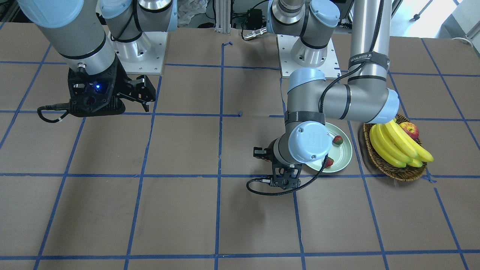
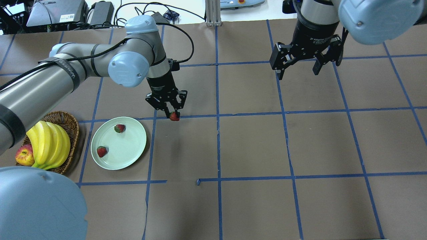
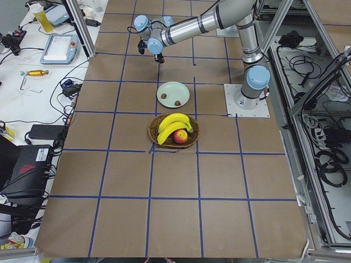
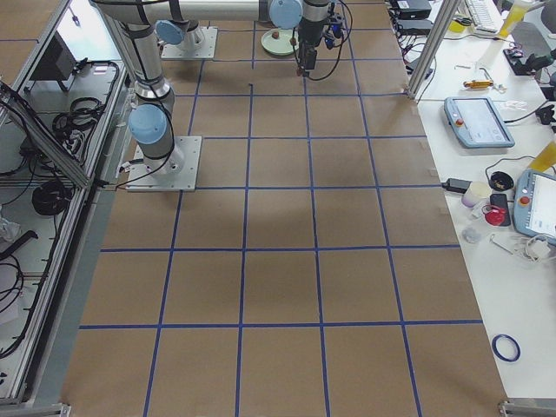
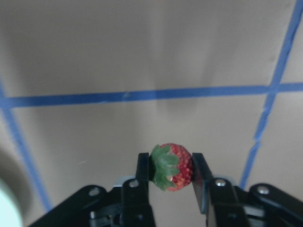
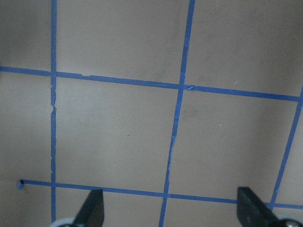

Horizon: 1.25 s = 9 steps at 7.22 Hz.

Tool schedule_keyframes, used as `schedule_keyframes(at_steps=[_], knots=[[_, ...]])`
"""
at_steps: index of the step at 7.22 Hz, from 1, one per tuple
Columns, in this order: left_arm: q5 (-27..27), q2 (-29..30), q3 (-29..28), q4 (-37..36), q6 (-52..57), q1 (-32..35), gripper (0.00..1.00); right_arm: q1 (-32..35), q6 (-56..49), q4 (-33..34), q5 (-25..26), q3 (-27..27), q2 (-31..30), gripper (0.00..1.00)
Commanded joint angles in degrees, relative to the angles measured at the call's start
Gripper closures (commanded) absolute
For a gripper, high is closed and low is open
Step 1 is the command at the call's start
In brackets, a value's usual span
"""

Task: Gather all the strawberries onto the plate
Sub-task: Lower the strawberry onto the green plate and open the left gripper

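The left fingers [image 5: 143, 171] were closed narrowly on the third strawberry [image 5: 171, 166], pinching it from both sides. Its green top was turned toward the wrist camera and one finger. In the overhead view this strawberry [image 2: 174, 116] hung over a blue tape line on the worktop [image 2: 253, 146], just off the plate's far right edge. It sat a short way above the surface.

The plate [image 2: 128, 148] lay to the robot's left of the held strawberry and a little back toward the robot. It already carried two strawberries, one near the far rim [image 2: 119, 128] and one near the left rim [image 2: 101, 151]. The bare middle and right of the plate were the nearest open spot, so the coming move looked like a short carry left and back, then a release.

The right fingers [image 6: 93, 209] were spread wide and held nothing. They hung well away over the right half of the worktop, so the left arm was the nearer one.
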<state>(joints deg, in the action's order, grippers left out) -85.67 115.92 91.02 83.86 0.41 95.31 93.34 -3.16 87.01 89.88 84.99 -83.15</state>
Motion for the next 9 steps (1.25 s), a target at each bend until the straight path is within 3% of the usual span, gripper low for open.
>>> schedule_keyframes(at_steps=[1,4,5,6,7,9], knots=[[-9.75,-1.66,0.56,8.66,12.38,-4.15,1.0,0.0,0.0,0.0,-0.15,0.0,0.0,0.0],[-15.39,-1.92,6.0,9.13,21.89,-10.73,1.0,0.0,0.0,0.0,-0.23,0.0,0.0,0.0],[-14.97,-1.57,6.71,7.91,21.13,-11.02,1.0,0.0,0.0,0.0,-0.32,0.0,0.09,0.0],[-14.45,-1.66,6.71,6.25,20.78,-11.02,0.08,0.0,0.0,0.09,-0.24,0.0,0.09,0.0],[-14.35,-2.09,6.28,5.97,20.16,-10.94,0.0,0.0,0.0,0.09,-0.32,0.0,0.09,0.0],[-12.07,-4.54,3.92,4.92,17.11,-10.85,0.0,0.0,-0.09,-0.17,-1.02,0.0,0.09,0.0]])
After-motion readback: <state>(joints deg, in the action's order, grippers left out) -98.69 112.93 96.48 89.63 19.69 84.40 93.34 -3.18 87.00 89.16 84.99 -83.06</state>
